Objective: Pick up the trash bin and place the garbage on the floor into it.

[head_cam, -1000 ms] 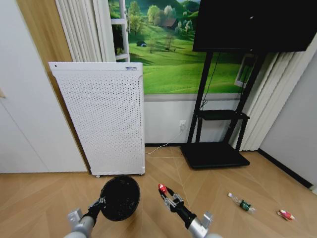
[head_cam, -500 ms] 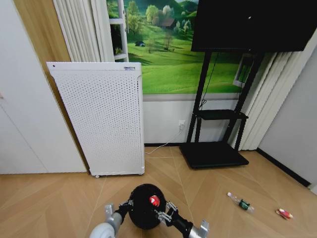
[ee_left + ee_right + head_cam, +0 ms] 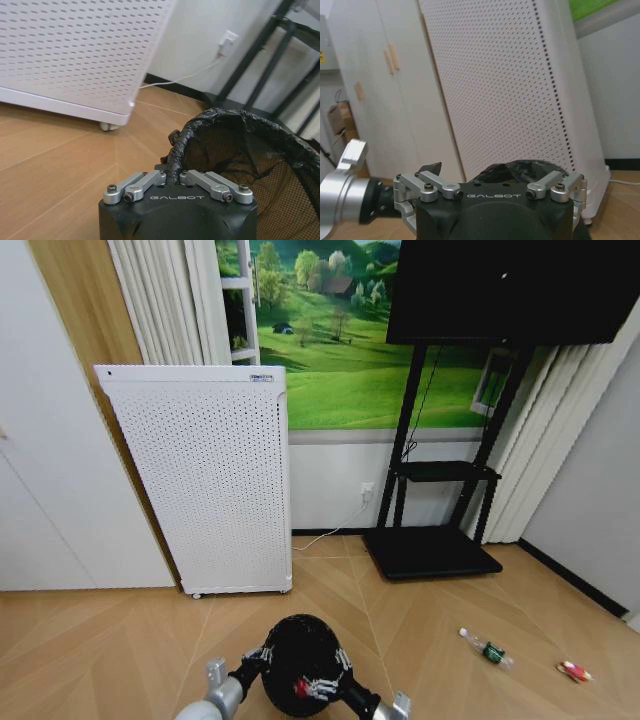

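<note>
Now left gripper (image 3: 178, 176) clamped on trash bin (image 3: 297, 655) rim, right gripper (image 3: 318, 687) spread wide, red piece (image 3: 301, 689) dropped lower inside.

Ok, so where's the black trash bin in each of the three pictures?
Head view: the trash bin sits low in the middle, between the left gripper and the right gripper.
Left wrist view: its bagged rim and mesh wall fill the lower right; the left gripper pinches the rim.
Right wrist view: a dark bit of it peeks above the right gripper's body.
Shared landmark: the white perforated appliance.
</note>
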Motion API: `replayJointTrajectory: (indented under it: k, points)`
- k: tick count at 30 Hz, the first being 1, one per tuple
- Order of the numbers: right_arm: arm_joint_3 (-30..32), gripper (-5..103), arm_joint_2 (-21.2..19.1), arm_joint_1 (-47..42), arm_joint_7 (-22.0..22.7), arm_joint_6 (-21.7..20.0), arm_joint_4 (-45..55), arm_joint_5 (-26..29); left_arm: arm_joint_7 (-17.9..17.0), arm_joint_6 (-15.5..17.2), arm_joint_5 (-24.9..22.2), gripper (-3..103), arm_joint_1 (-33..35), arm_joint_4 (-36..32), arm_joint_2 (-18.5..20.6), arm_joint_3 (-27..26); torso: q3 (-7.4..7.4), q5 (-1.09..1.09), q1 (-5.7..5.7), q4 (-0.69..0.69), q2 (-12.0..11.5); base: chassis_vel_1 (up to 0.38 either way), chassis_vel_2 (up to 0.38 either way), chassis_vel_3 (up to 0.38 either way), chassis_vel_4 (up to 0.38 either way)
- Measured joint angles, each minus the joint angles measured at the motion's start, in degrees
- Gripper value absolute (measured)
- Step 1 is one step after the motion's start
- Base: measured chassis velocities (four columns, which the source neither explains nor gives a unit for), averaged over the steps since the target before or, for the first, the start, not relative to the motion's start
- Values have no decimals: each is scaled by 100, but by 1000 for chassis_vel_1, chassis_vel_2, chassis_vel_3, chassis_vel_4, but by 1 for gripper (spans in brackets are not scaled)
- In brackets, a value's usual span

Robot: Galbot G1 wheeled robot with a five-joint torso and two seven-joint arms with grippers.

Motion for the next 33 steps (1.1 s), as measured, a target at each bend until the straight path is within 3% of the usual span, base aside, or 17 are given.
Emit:
replayJointTrajectory:
  k: [2,4,5,8,11,16,23,33]
  points:
    - [55,100,50,-44,159,9,65,42,-205,46,-55,6,127,-104,-23,-241,0,-1,0,0,0,0,0,0,0]
    - [270,100,68,-114,301,-53,159,82,-485,163,-8,6,554,-391,-75,-943,0,1,0,2,0,0,0,0,0]
    - [270,100,68,-114,301,-53,159,82,-485,163,-8,6,554,-391,-75,-943,0,1,0,2,0,0,0,0,0]
    - [604,100,90,-223,426,-159,221,58,-578,230,71,6,1372,-816,-219,-1823,0,1,0,5,0,0,0,0,0]
    - [853,100,203,-410,434,-136,264,6,-694,225,66,6,1639,-963,-347,-2115,0,2,-1,10,0,0,0,0,0]
    - [1171,100,465,-790,478,-9,333,-103,-933,156,130,6,1684,-946,-298,-2127,0,-1,-1,-4,0,-22,-21,12,12]
    - [1182,100,592,-829,712,2,332,-294,-1231,101,-51,6,1703,-1033,-356,-2275,0,0,-1,2,1,-151,-132,120,134]
    - [1202,100,534,-688,860,-9,181,-285,-1278,97,-78,6,1825,-1173,-346,-2218,0,3,0,1,2,-240,-225,233,235]
